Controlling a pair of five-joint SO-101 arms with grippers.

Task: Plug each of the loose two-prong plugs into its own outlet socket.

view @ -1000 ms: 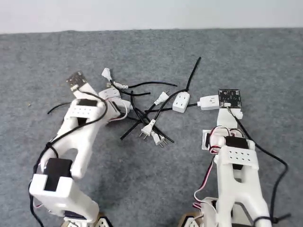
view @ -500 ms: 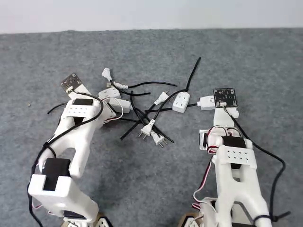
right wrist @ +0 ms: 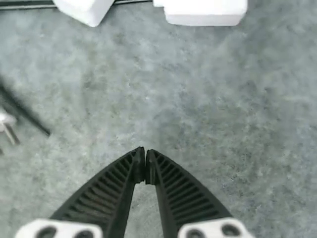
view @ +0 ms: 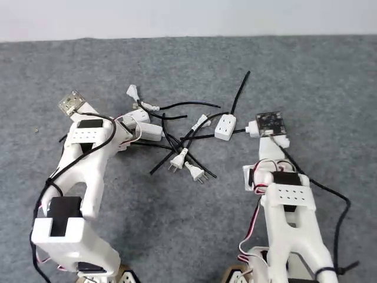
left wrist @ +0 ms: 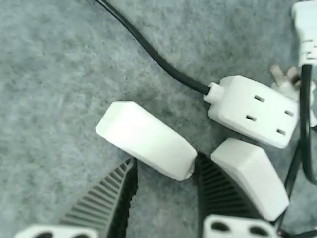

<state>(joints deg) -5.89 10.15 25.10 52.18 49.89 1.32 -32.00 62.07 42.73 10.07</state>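
Note:
Black cables (view: 194, 134) tangle at the table's centre. Two loose two-prong plugs (view: 177, 160) (view: 194, 172) lie at the near side of the tangle, and others (view: 202, 122) (view: 132, 92) lie farther back. A white outlet block (view: 225, 125) lies right of centre. My left gripper (left wrist: 164, 168) is open, with the end of a white block (left wrist: 146, 141) between its fingers. Beside it lie a slotted outlet (left wrist: 257, 111) and another white block (left wrist: 250, 168). My right gripper (right wrist: 144, 151) is shut over bare carpet, short of two white blocks (right wrist: 205, 12) (right wrist: 84, 10).
Grey carpet (view: 177, 224) covers the table, with open room in front of the tangle and along the far side. A black cable end (view: 244, 76) points toward the back. A pale wall edge (view: 188, 17) bounds the far side.
The left arm's wrist has swung left while the white blocks beside it stayed put. The right arm's wrist has shifted a little left. One of the near plugs slid slightly left.

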